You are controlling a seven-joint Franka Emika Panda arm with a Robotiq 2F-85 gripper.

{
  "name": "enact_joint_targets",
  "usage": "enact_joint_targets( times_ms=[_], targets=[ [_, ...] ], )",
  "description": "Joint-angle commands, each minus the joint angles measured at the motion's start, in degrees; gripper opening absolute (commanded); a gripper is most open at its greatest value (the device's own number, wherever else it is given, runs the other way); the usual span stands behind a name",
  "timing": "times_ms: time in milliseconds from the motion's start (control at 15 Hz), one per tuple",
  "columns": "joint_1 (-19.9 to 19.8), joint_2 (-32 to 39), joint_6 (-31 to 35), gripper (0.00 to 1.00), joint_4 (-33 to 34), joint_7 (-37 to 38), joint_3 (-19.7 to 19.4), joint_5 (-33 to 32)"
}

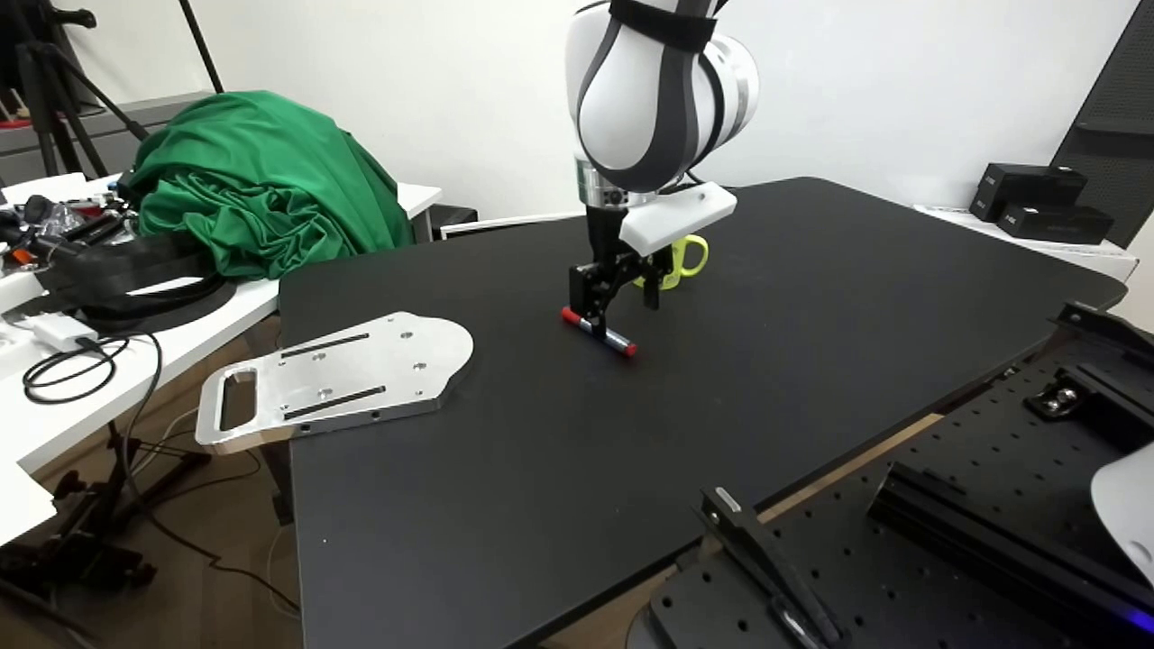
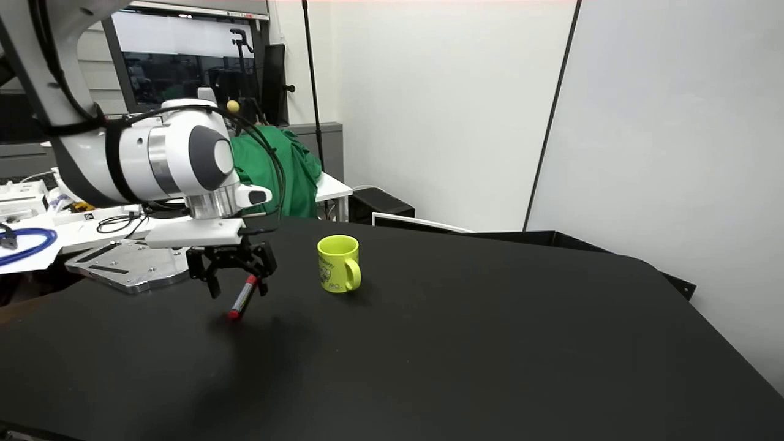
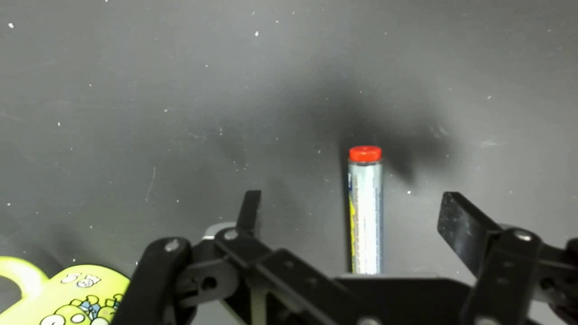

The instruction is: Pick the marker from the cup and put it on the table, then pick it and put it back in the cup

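The marker lies on the black table [image 1: 505,505]. It has a silver body and red ends, and it shows in both exterior views [image 1: 618,340] [image 2: 242,301] and in the wrist view [image 3: 366,216], where its lower end is hidden behind the gripper. My gripper [image 1: 625,315] is open and low over the marker. Its two fingers stand apart on either side of the marker, as the wrist view shows [image 3: 352,196]; neither touches it there. The yellow-green cup [image 2: 338,269] stands upright on the table beside the gripper. It is partly hidden behind the gripper in an exterior view [image 1: 671,278].
A silver metal plate with a handle slot [image 1: 361,361] lies on the table edge. A white side table [image 1: 180,351] holds a green cloth [image 1: 261,180] and cables. A black perforated base [image 1: 865,559] adjoins the table. A wall stands behind.
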Motion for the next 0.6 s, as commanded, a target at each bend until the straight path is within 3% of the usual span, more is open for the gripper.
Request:
enact_joint_targets(
  times_ms=[0,267,333,400,533],
  targets=[
    [0.6,1.6,0.8,1.0,1.0,2.0,-0.6,0.9],
    [0.7,2.6,1.2,1.0,1.1,2.0,-0.6,2.1],
    [0.8,2.8,1.2,0.75,1.2,2.0,-0.7,2.3],
    [0.9,2.9,1.2,0.73,1.2,2.0,-0.7,2.5],
    [1.0,3.1,1.2,0.6,1.4,2.0,-0.8,2.5]
  ],
)
